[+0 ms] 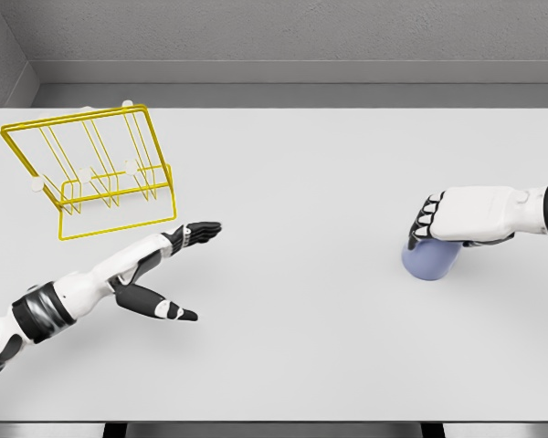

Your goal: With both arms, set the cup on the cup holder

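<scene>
One hand [461, 217] around cup [429, 259]

Yellow wire cup holder [96, 173], lavender-blue cup [429, 260], plain white table [329, 328], white hands with black fingers, grey walls

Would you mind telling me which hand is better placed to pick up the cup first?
The right hand. It already lies over the lavender cup at the table's right side, fingers curled over its top. The left hand is open and empty, far from the cup, near the yellow wire cup holder.
</scene>
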{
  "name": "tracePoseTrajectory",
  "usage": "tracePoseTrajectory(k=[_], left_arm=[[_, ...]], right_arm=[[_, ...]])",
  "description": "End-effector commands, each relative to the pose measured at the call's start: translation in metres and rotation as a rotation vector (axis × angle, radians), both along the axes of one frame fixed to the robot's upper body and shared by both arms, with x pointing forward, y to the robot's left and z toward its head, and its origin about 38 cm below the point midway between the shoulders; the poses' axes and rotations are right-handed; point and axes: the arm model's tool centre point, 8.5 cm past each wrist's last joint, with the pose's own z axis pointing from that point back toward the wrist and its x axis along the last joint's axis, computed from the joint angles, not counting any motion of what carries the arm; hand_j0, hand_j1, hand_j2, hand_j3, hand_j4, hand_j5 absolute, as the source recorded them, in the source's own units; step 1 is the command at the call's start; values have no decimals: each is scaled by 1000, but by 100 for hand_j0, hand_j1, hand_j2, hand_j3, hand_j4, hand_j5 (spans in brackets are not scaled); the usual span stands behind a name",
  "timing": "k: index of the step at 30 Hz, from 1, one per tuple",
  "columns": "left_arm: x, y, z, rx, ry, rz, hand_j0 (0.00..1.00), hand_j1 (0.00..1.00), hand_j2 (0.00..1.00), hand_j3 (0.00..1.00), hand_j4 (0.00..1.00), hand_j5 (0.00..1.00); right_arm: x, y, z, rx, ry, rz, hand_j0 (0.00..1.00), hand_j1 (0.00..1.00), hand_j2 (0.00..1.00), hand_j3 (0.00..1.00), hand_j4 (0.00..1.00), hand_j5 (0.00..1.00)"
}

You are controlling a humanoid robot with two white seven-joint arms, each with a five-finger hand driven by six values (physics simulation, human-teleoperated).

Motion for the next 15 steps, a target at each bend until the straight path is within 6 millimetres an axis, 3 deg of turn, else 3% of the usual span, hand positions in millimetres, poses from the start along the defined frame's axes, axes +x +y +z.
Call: tracePoseTrajectory(k=[1,9,15], left_arm=[[2,3,-3,5,16,15,100,100,100,100,100,100],[10,11,-13,-9,68,96,100,100,100,100,100,100],[14,8,-14,-48,103,133,100,100,100,100,100,100]], right_arm=[[0,0,1,3,-3,-3,71,71,71,71,71,71],[1,-1,3,1,-5,-5,63,63,63,63,63,63],[-3,1,27,-1,-58,14,63,63,63,63,63,63]])
